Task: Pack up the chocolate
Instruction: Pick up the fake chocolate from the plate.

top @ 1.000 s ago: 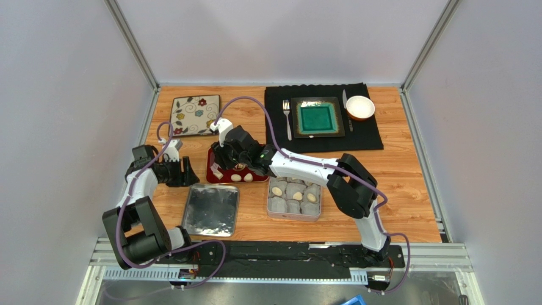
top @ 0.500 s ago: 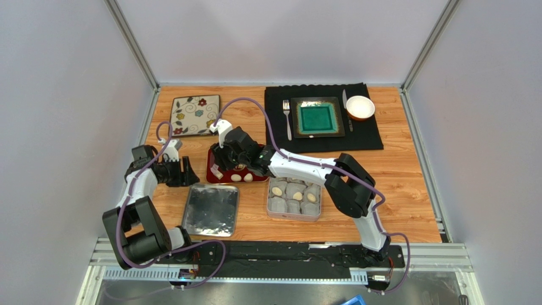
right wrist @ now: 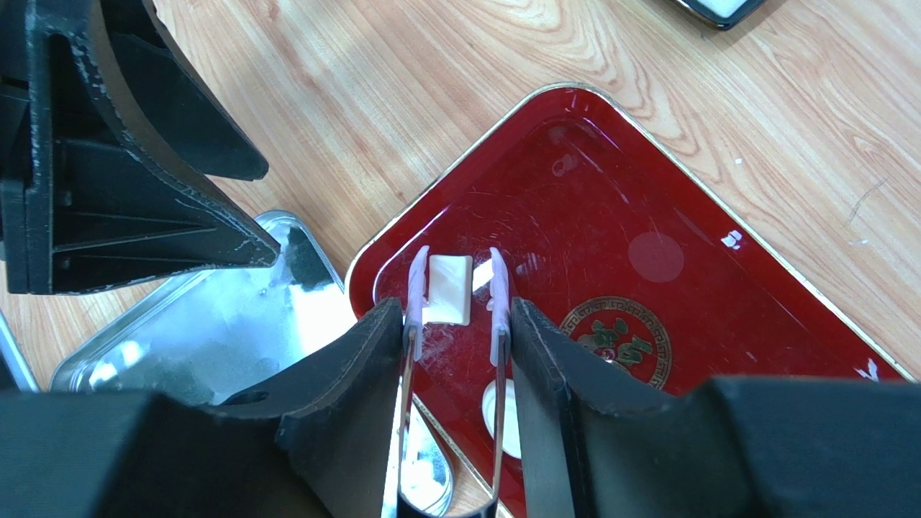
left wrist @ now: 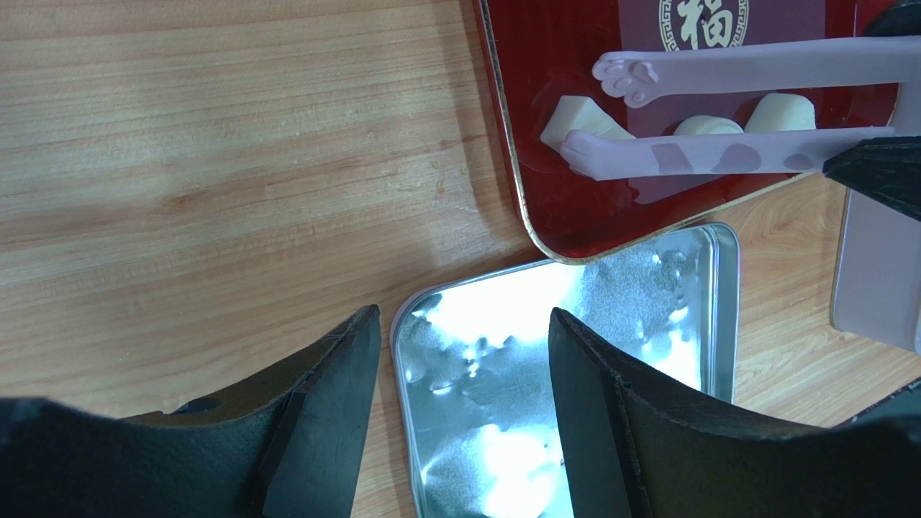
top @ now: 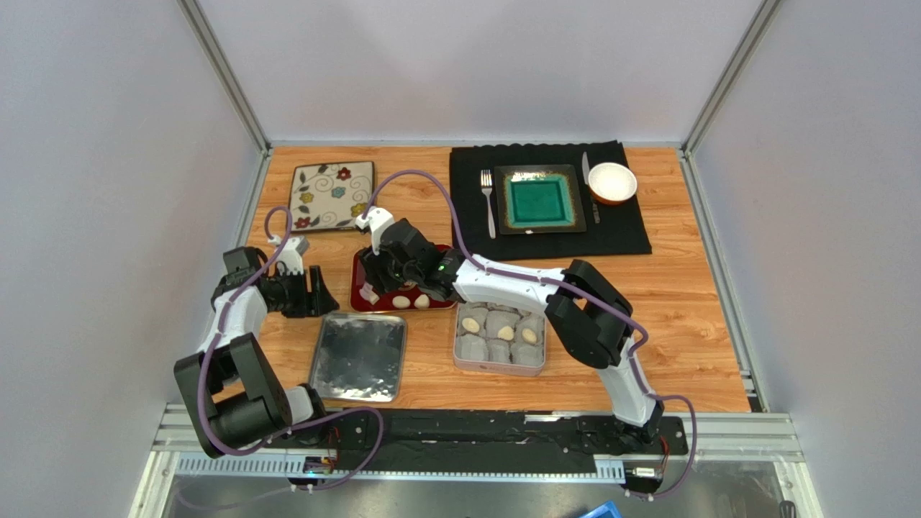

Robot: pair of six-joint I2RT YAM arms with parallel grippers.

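The red tray (right wrist: 659,205) is glossy crimson with a thin gold rim and a round gold emblem (right wrist: 616,337). On it the chocolate (right wrist: 449,289) is pale cream, and the tongs (left wrist: 746,65) over it are lilac-pink with greyish patches and paw-print tips. Nearer than the tray is a mirror-silver lid (top: 359,356) and to its right a silver tin (top: 498,369) of whitish paper cups (top: 499,322), all on an orange-brown wood-grain table (top: 692,302). Beyond the tray to the left is a cream plate (top: 332,196) with red, yellow and dark flowers and swirls. Beyond it to the right is a black mat (top: 632,232) carrying a teal-green square plate (top: 532,201) with a dark border and a white bowl (top: 612,181) that is orange outside.
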